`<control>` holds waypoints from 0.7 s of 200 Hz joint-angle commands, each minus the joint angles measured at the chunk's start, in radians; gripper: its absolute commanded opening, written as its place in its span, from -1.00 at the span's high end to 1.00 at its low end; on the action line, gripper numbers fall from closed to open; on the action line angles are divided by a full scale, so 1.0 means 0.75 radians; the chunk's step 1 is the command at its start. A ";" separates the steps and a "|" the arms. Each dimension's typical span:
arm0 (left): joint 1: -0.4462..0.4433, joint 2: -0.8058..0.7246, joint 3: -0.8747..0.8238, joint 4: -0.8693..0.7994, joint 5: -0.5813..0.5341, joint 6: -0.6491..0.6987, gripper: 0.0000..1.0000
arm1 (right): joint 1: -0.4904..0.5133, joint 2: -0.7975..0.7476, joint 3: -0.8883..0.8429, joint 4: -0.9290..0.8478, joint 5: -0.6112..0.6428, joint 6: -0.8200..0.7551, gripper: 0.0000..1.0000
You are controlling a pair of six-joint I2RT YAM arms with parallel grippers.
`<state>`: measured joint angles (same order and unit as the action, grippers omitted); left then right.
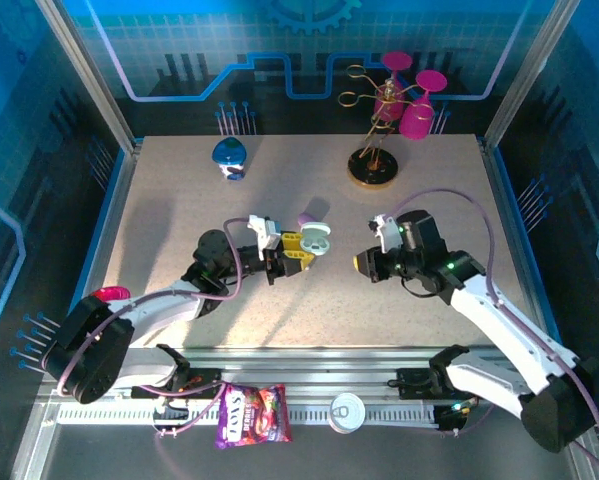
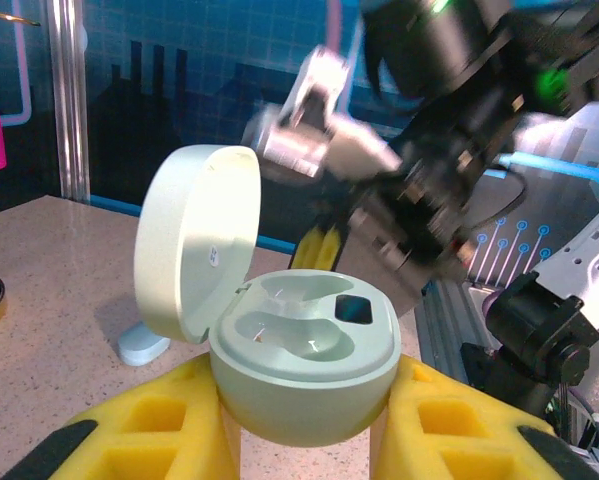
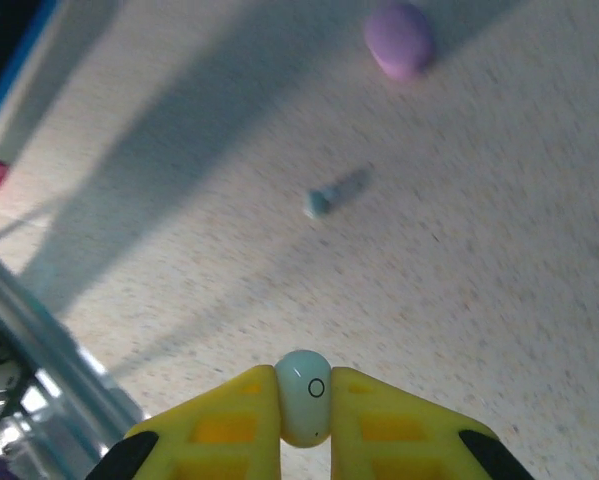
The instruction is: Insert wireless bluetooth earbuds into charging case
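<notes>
Left gripper (image 2: 304, 430) is clamped tight on the mint charging case (image 2: 309, 385), with a yellow finger on either side of its base. Lid (image 2: 194, 240) is hinged up and both wells face the camera. In the top view, the lilac case (image 1: 307, 218) sits on the table (image 1: 179, 220) just beyond the mint one. It looks closed, but it's too small for me to be sure. Right gripper (image 3: 304, 415) is pinched almost fully together on a whitish-mint earbud (image 3: 304, 385). It's up off the table, near the open case but apart from it. I see one pale blue earbud (image 3: 319, 203) lying loose on the table below, blurred.
</notes>
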<state>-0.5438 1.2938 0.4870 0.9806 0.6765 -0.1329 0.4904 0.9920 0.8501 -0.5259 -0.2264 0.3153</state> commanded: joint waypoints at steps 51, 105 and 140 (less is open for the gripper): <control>0.014 0.001 0.004 0.053 0.010 -0.010 0.47 | 0.290 0.004 0.299 -0.025 0.087 -0.088 0.75; 0.014 -0.004 -0.004 0.053 0.038 -0.005 0.47 | 0.342 0.094 0.384 0.030 0.114 -0.145 0.75; 0.013 -0.023 -0.003 0.042 0.058 -0.005 0.47 | 0.342 0.134 0.403 0.011 0.159 -0.181 0.76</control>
<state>-0.5392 1.2980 0.4870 0.9855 0.6815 -0.1326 0.7341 1.0798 1.1179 -0.5232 -0.1421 0.2165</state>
